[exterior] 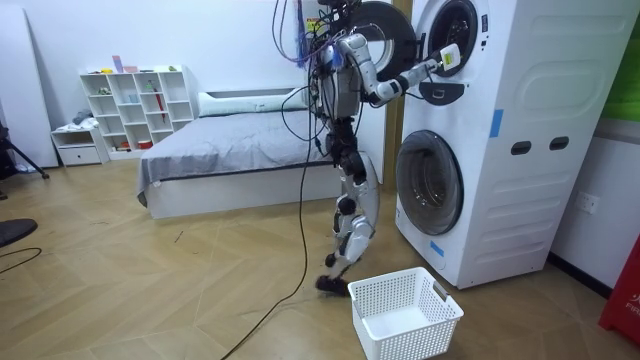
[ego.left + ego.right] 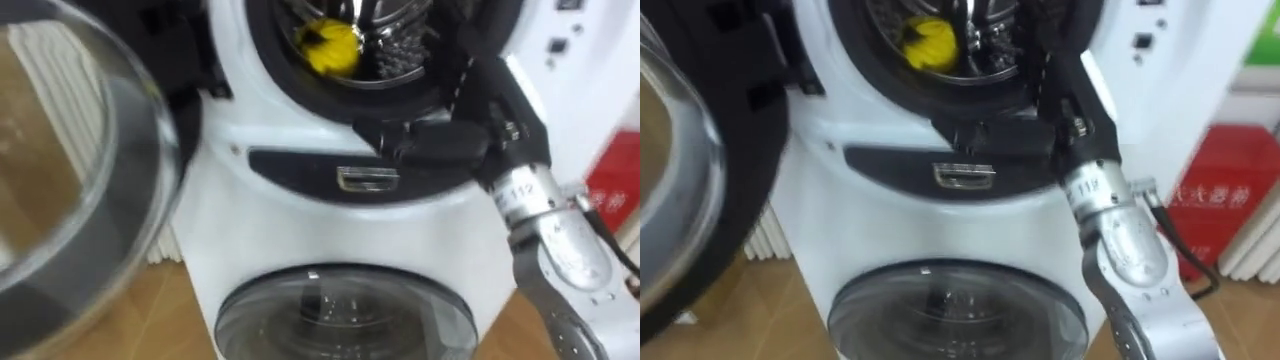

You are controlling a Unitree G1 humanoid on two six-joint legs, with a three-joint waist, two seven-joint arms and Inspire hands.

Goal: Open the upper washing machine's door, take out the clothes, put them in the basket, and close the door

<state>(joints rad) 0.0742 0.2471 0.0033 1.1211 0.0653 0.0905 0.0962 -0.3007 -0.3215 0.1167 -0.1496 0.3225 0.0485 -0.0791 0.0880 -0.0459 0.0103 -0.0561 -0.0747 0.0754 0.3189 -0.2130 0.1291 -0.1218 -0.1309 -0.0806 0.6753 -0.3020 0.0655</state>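
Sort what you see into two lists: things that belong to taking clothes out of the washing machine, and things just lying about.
For the job: washing machine, its open door, yellow cloth in the drum, right hand at the drum's rim, probably the white basket.
Lying about: bed, shelf, red box.

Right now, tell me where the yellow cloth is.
The yellow cloth lies inside the upper machine's open drum. In the left eye view it sits at the left of the opening, above the dark panel with the silver handle.
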